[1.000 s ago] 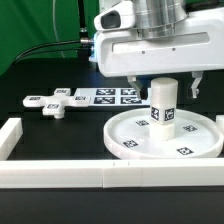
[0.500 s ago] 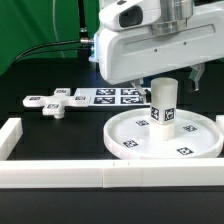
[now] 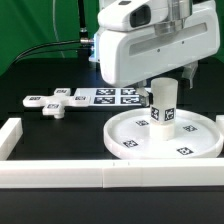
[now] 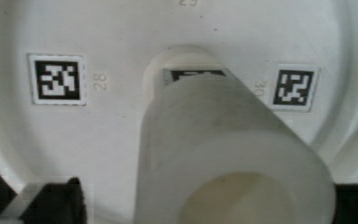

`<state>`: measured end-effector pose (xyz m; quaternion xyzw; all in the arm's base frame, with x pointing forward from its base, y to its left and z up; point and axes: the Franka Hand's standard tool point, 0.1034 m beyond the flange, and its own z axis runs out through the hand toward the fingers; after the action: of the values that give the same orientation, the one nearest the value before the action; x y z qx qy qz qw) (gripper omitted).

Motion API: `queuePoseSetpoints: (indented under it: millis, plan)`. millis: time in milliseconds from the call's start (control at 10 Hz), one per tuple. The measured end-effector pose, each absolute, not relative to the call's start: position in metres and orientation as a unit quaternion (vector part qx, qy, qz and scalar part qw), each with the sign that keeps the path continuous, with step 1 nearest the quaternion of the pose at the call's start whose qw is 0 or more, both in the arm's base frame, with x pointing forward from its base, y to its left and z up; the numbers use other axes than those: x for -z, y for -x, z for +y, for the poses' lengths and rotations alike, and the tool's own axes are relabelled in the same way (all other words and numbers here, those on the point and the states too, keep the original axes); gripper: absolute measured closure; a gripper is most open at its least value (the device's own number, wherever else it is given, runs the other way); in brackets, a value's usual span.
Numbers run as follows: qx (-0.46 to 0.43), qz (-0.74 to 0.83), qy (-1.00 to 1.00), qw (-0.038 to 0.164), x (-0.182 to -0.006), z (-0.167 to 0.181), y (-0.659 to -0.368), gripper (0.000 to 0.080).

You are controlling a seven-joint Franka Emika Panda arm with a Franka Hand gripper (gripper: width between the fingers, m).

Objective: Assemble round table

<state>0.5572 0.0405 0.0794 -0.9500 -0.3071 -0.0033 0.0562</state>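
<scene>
Cylinder point(image 3: 164, 108) upright on disc point(image 3: 124, 141), beneath tool point(image 3: 165, 74)

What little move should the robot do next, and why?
Probably close the fingers on the thick cylinder and twist it tighter: it stands upright on the hub of the disc, right beneath the wrist camera, and the finger in view seems apart from it.

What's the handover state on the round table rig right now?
The tool is open above the cylinder and not gripping it.
The cylinder stands upright on the centre of the disc; how firmly it is seated cannot be told.
The cross-shaped piece lies flat on the table at the exterior view's left, beside the marker board.
Done: cylinder on disc.
Left: probably fitting the cross-shaped piece onto the cylinder.
</scene>
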Motion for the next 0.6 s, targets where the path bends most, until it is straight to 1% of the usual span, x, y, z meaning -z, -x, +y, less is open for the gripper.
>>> queuePoseSetpoints:
  millis: [200, 300, 600]
  plan:
    - [0.003, -0.368, 0.928, 0.049, -0.0792, 0.0417, -0.5568, 0.0151]
    - [0.002, -0.424, 0.905, 0.043, -0.0784, 0.041, -0.5564, 0.0151]
    - [0.001, -0.512, 0.858, 0.038, -0.0769, 0.0405, -0.5556, 0.0151]
